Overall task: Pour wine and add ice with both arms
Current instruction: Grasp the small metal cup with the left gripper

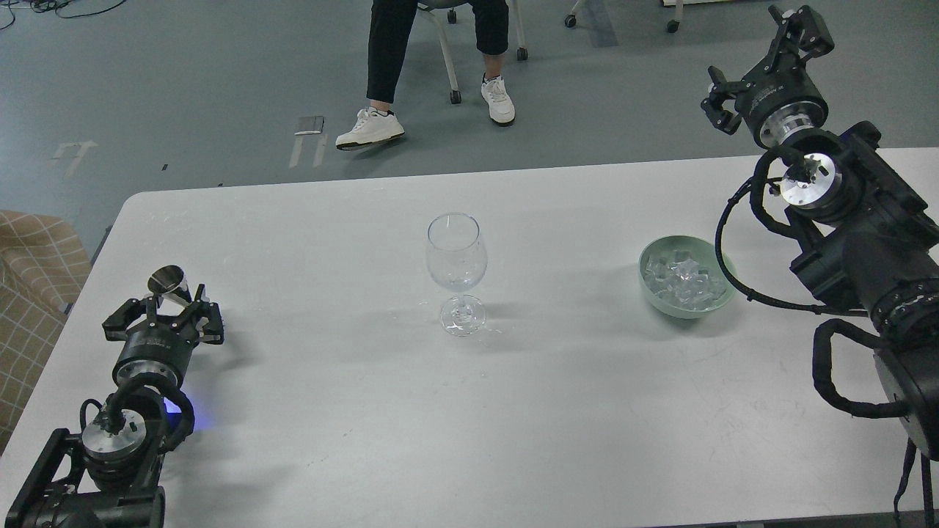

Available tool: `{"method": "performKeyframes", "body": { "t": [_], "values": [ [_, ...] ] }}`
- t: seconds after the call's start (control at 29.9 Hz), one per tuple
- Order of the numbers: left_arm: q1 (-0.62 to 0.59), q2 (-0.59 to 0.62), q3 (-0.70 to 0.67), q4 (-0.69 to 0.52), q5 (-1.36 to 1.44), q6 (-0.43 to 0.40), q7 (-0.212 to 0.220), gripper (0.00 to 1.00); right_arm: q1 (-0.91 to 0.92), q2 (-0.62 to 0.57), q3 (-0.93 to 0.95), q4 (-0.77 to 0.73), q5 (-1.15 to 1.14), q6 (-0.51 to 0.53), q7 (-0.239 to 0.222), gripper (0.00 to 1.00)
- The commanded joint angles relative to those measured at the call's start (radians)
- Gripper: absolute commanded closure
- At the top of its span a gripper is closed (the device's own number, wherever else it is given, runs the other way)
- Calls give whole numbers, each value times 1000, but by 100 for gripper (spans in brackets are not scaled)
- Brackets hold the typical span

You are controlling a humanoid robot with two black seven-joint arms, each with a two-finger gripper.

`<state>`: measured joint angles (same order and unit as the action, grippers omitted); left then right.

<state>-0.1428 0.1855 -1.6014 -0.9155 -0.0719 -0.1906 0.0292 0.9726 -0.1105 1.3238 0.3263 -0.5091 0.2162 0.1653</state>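
Left gripper (163,317) near left edge of table (308,411), fingers apart around small shiny metal cup (169,282); cannot tell if touching it. Guess: pouring step just starting. Next move: squeeze cup, carry to wine glass (456,257), tip slowly (glass could tip over).

Glass stands upright mid-table; looks empty. Ice (682,282), heap of clear cubes, sits in green bowl (722,293) toward right edge.

Right gripper (766,73) high past far right corner, fingers apart, holding nothing.
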Motion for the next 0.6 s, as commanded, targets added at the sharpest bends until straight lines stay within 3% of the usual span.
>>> {"method": "performKeyframes", "body": {
  "t": [0.0,0.13,0.57],
  "values": [
    [0,0,-2,1,1,-24,3,57,-2,0,0,-1,0,0,0,0],
    [0,0,0,1,1,-53,6,64,-9,0,0,-1,0,0,-1,0],
    [-1,-4,-6,-3,3,-110,-3,69,-12,0,0,0,0,0,-1,0]
  ]
}}
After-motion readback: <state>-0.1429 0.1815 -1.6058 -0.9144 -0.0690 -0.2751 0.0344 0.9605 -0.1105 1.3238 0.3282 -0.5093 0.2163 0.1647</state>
